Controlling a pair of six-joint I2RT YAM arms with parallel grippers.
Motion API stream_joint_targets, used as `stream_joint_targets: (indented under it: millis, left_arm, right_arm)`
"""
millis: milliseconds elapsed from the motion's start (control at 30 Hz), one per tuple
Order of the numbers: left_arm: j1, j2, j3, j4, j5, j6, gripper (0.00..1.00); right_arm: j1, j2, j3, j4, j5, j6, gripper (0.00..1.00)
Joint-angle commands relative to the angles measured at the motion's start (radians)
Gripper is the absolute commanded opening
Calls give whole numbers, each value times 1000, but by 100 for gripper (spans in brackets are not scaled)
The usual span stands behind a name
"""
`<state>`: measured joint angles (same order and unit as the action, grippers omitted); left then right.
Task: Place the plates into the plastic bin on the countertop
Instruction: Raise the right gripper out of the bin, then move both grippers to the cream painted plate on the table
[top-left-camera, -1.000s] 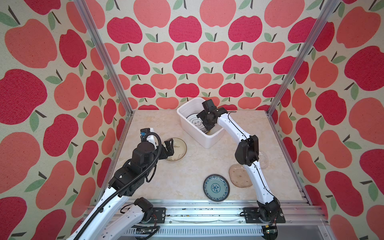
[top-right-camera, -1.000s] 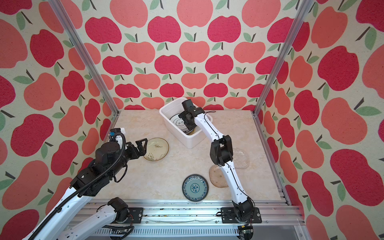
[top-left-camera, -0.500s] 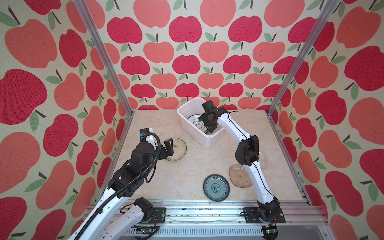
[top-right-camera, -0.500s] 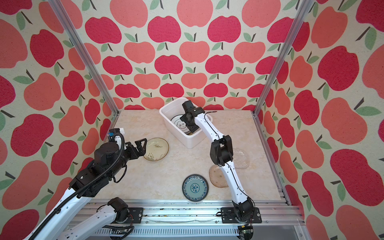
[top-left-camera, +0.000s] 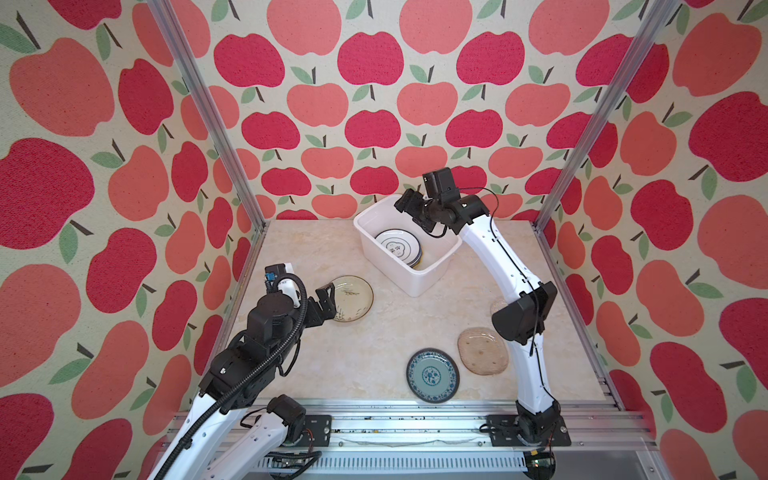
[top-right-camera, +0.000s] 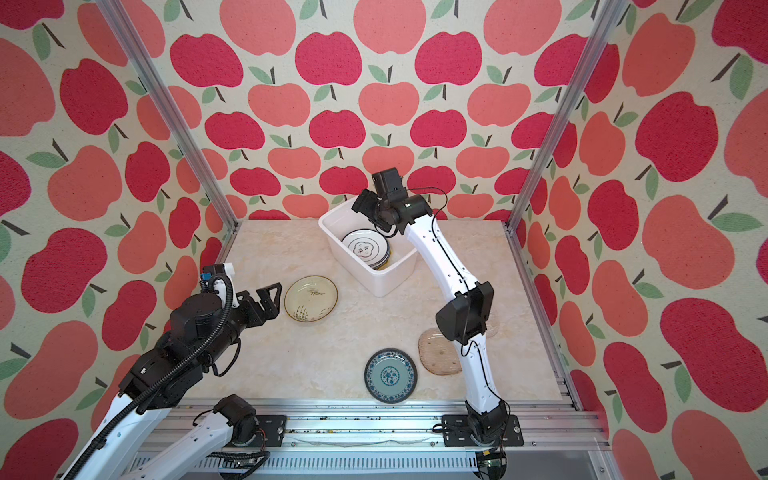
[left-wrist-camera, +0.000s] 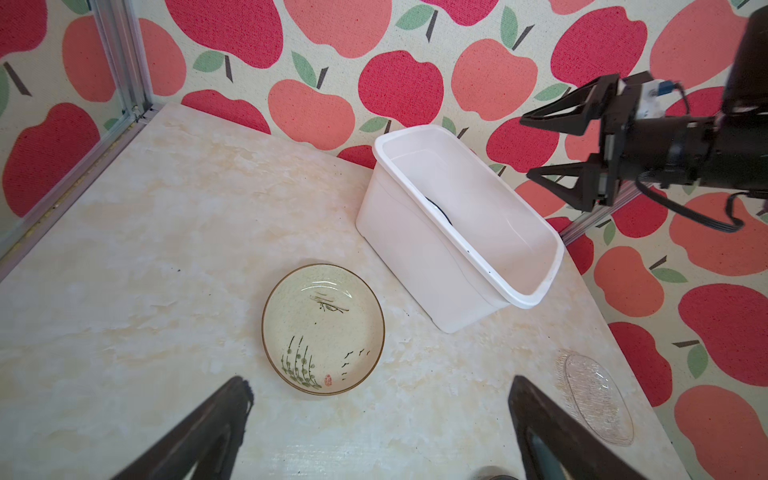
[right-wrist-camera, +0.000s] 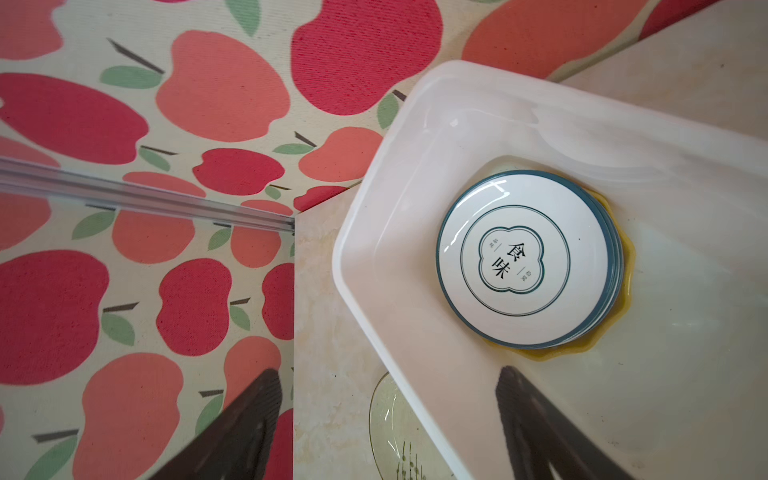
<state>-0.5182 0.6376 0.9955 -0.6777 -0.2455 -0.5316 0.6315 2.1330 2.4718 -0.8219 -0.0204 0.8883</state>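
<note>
Presently the left gripper hangs high over the table, jaws spread wide, nothing between them. The cream plate with its painted reeds lies flat just ahead of the fingertips. In the left wrist view it sits clear of both fingers.

The right gripper is raised above the far end of the plastic bin, also released and empty. The bin stands at the back of the table, set at an angle to the walls.

Inside the bin is a stack with a white plate on top, dark-rimmed with lettering at its centre. More dark rims show beneath it. A yellow plate peeks out at the bottom of the stack.

Other plates out on the table:
- A blue-patterned plate lies near the front rail.
- A beige oval plate lies just beside it.
- A clear glass plate lies farther right, mostly hidden behind the right arm in both top views.
</note>
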Motion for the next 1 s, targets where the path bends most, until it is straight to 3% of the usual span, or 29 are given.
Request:
stream_joint_targets:
  millis: [0,133,300,367,433,667,767,967]
  left_arm:
    - [44,33,81,-135,26,-42,99]
    - [135,112,148,-239,117,-91,99]
    - [313,238,160,-273,353,-84,99]
    - [389,310,164,-284,461,-67,99]
    - [439,407,182,-308,511,-27,99]
    - [511,675,282,-286,503,174,99]
    - [539,784,306,-240,605,257,99]
    - [583,926,326,-158,740,348,99]
  right_arm:
    - [47,-123,-61,-26,-32,-210,83]
    - [141,-275,-262,-38,-7,-252,82]
    - [308,-495,-778,255,90,-27,81]
    - [377,-525,-897,329,153,41,81]
    - [429,-531,-987,397,168,126,81]
    - [487,-478,-1250,716,158,469,81]
    - [499,-427,-1333,826,176,624,81]
    - [504,-303,-1336,967,207,688,81]
